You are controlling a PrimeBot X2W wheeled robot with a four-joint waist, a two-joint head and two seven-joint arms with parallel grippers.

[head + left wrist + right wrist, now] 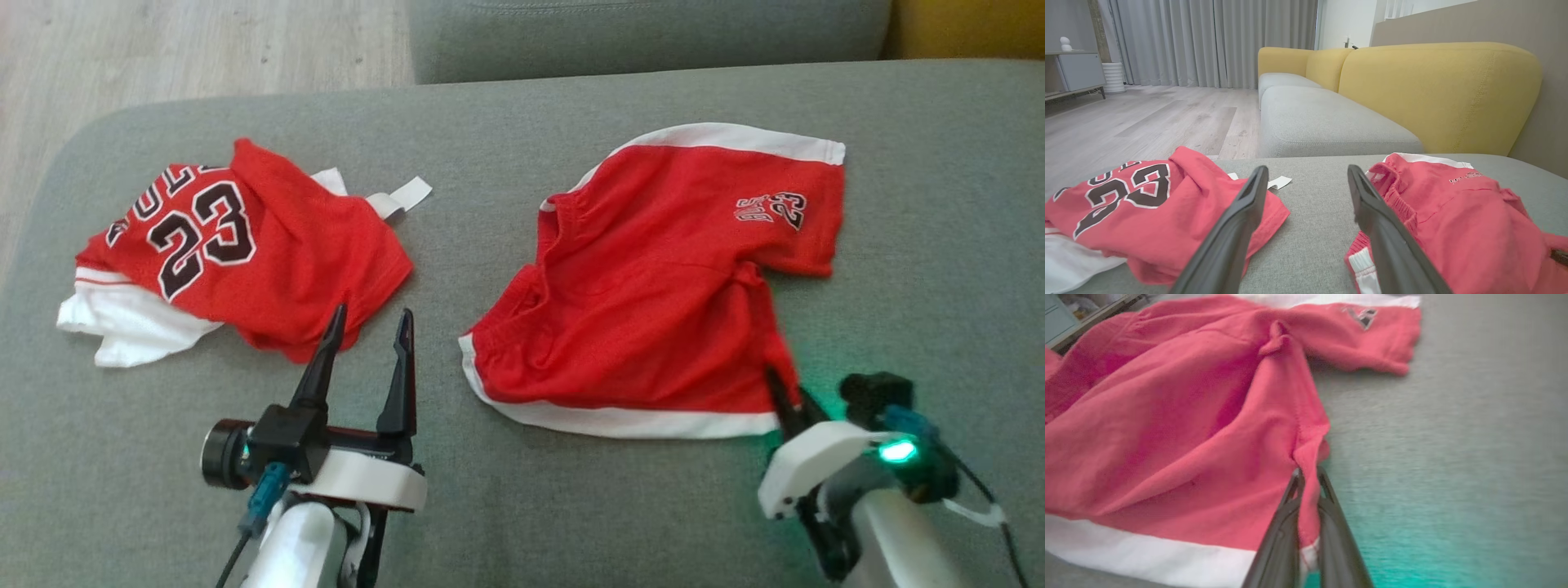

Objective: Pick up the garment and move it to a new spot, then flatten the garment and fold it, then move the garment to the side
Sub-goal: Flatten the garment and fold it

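Note:
The garment, a pair of red shorts (653,286) with white trim and a small 23 logo, lies rumpled on the right of the grey cushion. My right gripper (784,392) is shut on a pinched ridge of red cloth at the shorts' near right corner. In the right wrist view, the cloth (1167,416) is squeezed between that gripper's (1309,471) fingertips. My left gripper (371,314) is open, hovering between the shorts and a red 23 jersey (245,245). The left wrist view shows its fingers (1306,171) apart over bare cushion, jersey (1126,204) left, shorts (1466,228) right.
Both clothes rest on a wide grey sofa cushion (522,506). Wooden floor (204,49) lies beyond its rounded far left edge. Another grey seat (1323,122) and a yellow backrest (1437,94) stand behind. A white label (408,196) sticks out from the jersey.

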